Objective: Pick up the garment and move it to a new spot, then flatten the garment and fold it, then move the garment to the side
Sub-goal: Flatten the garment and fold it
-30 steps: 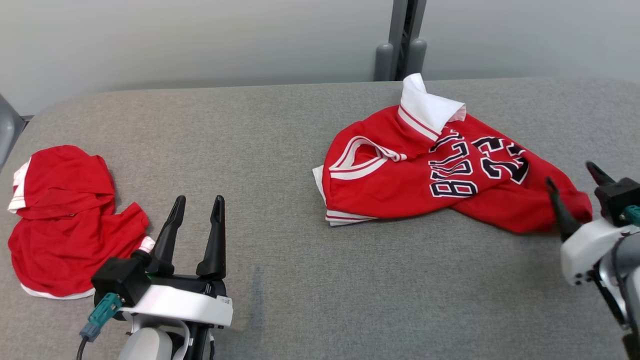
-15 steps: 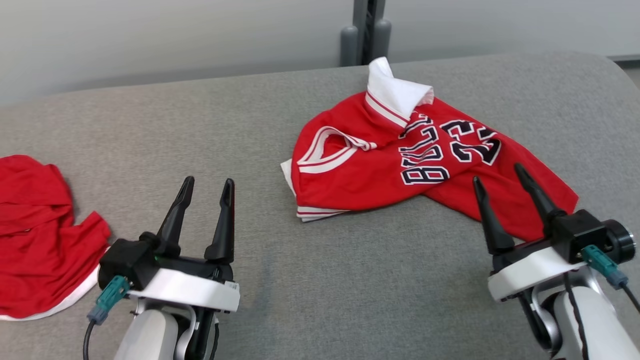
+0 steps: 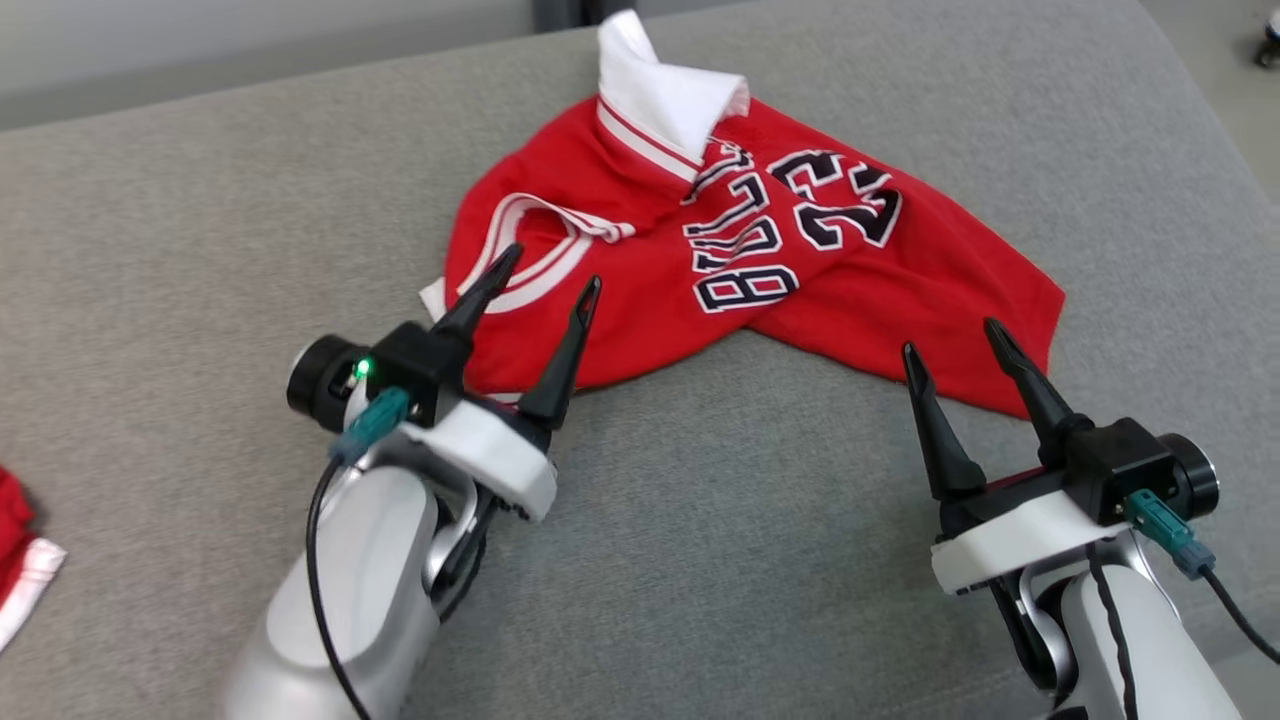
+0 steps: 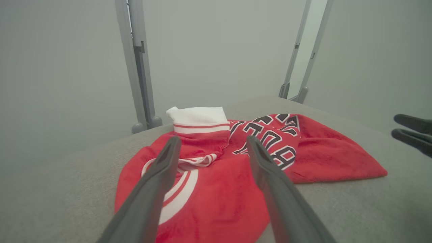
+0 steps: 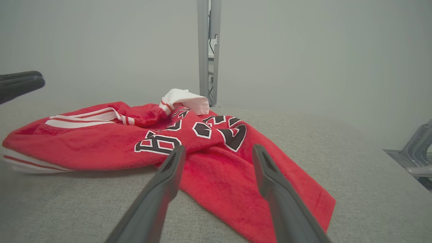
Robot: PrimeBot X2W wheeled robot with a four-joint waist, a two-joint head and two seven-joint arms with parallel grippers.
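Observation:
The garment is a crumpled red jersey with black-and-white lettering and a white turned-up hem, lying on the grey table. My left gripper is open, its fingertips over the jersey's near-left part by the white-trimmed armhole. My right gripper is open too, fingertips just short of the jersey's near-right edge. In the left wrist view the jersey lies under the open fingers. The right wrist view has the jersey ahead of the open fingers. Nothing is held.
Another red garment with white trim peeks in at the table's left edge. Grey posts stand behind the table against a pale wall. The table's right edge runs close to my right arm.
The head camera has swung right and tilted down. My left gripper has reached over the jersey's near-left part. My right gripper stays open near the jersey's right edge.

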